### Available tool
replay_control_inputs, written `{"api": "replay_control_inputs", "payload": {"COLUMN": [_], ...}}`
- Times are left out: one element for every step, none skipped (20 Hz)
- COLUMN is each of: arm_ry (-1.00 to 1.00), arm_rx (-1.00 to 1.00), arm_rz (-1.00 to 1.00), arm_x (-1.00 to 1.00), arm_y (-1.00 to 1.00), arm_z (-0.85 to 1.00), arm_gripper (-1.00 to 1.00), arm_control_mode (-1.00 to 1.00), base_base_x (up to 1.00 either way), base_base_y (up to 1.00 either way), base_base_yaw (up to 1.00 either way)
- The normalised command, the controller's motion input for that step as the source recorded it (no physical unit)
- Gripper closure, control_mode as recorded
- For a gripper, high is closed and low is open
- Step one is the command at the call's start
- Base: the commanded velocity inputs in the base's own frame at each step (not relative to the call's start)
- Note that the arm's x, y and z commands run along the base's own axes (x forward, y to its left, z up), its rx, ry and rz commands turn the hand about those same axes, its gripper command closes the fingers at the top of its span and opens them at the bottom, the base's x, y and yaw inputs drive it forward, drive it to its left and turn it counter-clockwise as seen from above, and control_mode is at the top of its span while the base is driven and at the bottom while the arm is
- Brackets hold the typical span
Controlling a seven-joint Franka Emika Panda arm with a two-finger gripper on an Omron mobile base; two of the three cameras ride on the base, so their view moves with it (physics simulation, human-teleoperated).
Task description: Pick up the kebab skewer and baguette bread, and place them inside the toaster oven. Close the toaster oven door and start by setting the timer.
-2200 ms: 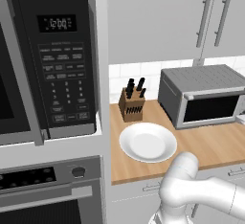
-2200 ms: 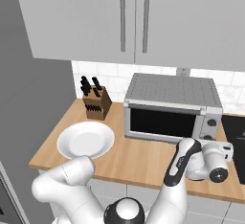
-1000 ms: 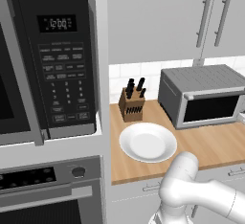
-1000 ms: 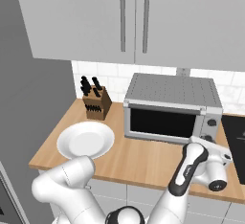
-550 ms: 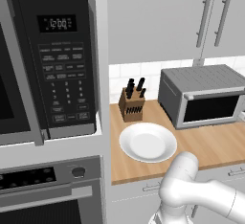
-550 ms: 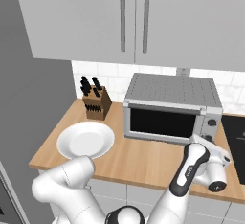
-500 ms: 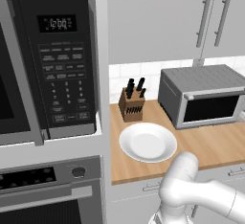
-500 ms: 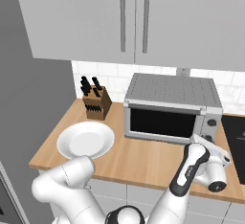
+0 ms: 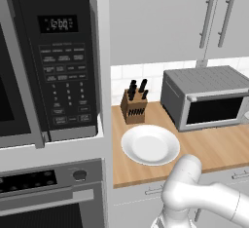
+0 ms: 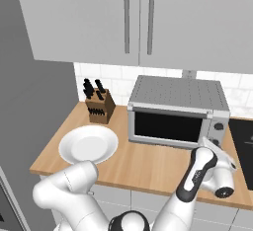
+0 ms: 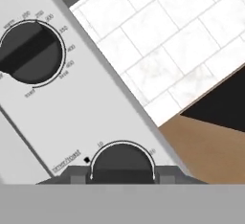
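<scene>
The gripper (image 10: 206,147) has rotated in place in front of the toaster oven (image 10: 178,109) and now clasps its timer knob (image 11: 122,163), door already closed, turning the knob

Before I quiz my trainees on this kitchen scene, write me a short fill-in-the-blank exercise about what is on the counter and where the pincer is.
1. The toaster oven door is ____.
2. The white plate on the counter holds ____.
3. In the hand view, the pincer sits at the lower ____ of the toaster oven, labelled timer/toast.
4. The knife block stands to the ____ of the toaster oven in both base views.

Missing words: closed; nothing; dial; left
</scene>
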Motion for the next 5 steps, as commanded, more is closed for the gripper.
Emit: {"api": "replay_control_inputs", "payload": {"arm_ry": [0.00, 0.00, 0.00, 0.00, 0.00], "arm_rx": [0.14, 0.14, 0.15, 0.14, 0.14], "arm_rz": [0.00, 0.00, 0.00, 0.00, 0.00], "arm_x": [0.00, 0.00, 0.00, 0.00, 0.00], "arm_y": [0.00, 0.00, 0.00, 0.00, 0.00], "arm_z": [-0.01, -0.02, -0.01, -0.04, -0.04], "arm_gripper": [1.00, 1.00, 1.00, 1.00, 1.00], "arm_control_mode": [-1.00, -1.00, -1.00, -1.00, -1.00], "base_base_x": [0.00, 0.00, 0.00, 0.00, 0.00], "base_base_y": [0.00, 0.00, 0.00, 0.00, 0.00], "base_base_yaw": [0.00, 0.00, 0.00, 0.00, 0.00]}}
